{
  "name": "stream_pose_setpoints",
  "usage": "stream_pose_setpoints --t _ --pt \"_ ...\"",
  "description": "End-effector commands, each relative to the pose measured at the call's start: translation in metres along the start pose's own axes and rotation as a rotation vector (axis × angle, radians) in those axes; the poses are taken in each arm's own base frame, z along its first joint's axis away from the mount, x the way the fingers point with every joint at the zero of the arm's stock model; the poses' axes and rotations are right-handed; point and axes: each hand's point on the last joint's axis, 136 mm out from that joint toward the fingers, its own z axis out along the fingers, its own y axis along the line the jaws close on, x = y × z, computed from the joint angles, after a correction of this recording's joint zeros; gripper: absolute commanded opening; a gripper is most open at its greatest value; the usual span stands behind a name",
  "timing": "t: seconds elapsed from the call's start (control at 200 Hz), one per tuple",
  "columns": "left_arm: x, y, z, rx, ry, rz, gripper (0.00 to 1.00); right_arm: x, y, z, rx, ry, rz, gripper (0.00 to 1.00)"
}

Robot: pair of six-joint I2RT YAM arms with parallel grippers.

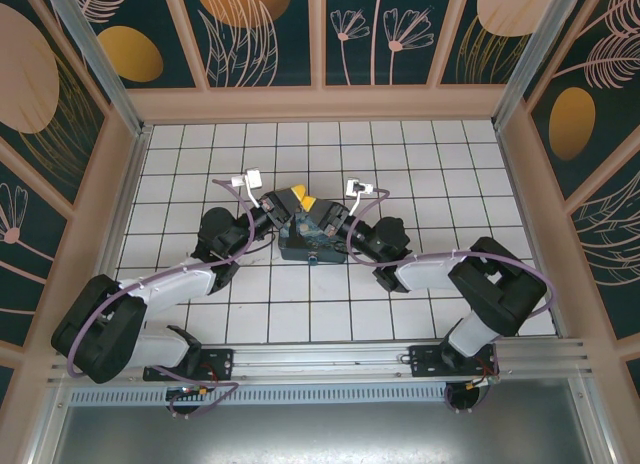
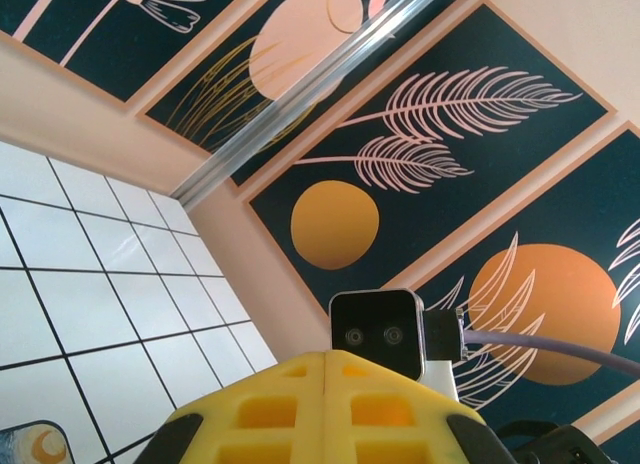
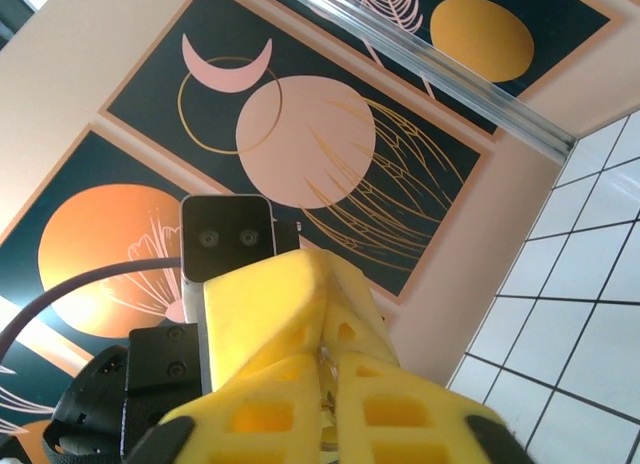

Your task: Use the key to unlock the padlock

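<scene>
The painted box (image 1: 300, 246) sits at the centre of the tiled floor (image 1: 180, 154). The left gripper (image 2: 325, 369) is pressed shut; the right gripper (image 3: 328, 329) is closed too — anything pinched is hidden. The padlock (image 1: 313, 256) — perhaps the tiny glint on the box's near side.

Left claw (image 2: 325, 369), yellow fingers (image 2: 270, 409) together, camera (image 2: 377, 329) beyond.

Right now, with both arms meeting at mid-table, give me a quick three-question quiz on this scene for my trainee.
1. True or false: the left gripper is shut.
2. Pick one: the painted blue box lies (a) against the back wall, (b) at mid-table where the two grippers meet, (c) beside the right arm's base.
3. Short answer: in the right wrist view, what is the dark two-lens unit just beyond the right gripper?
Key: 1 true; 2 b; 3 the left arm's wrist camera.
</scene>
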Motion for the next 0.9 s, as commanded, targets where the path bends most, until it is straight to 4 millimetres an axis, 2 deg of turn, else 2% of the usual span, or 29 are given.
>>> stream_pose_setpoints --t 0.0,0.185,0.32,0.365,0.455,0.555,0.706,0.896 --pt "-0.003 -0.005 -0.002 0.016 -0.02 0.004 0.0 -0.001 0.016 0.001 -0.061 -0.006 -0.008 0.0" --pt "-0.006 -0.004 -0.008 -0.006 -0.047 0.005 0.0 -0.004 -0.001 -0.009 0.018 -0.029 0.006 0.0" --pt "-0.005 -0.004 -0.006 -0.007 -0.028 -0.001 0.0 -0.003 0.001 -0.007 0.007 -0.009 0.005 0.0" --pt "-0.003 -0.004 -0.005 -0.011 -0.017 -0.003 0.09 -0.001 0.002 -0.007 0.006 0.004 0.002 0.0" --pt "-0.003 -0.002 -0.001 -0.037 0.005 0.001 0.33 0.002 0.003 -0.007 0.007 0.034 -0.008 0.0" --pt "-0.002 0.0 0.005 -0.076 0.05 0.026 0.49 0.005 0.0 -0.01 0.028 0.07 -0.017 0.0" --pt "0.001 -0.003 0.011 -0.097 0.116 0.061 0.59 0.004 0.0 -0.019 0.058 0.092 -0.032 0.0" --pt "0.012 -0.007 0.02 -0.083 0.234 0.092 0.6 0.001 0.001 -0.029 0.077 0.114 -0.043 0.0"
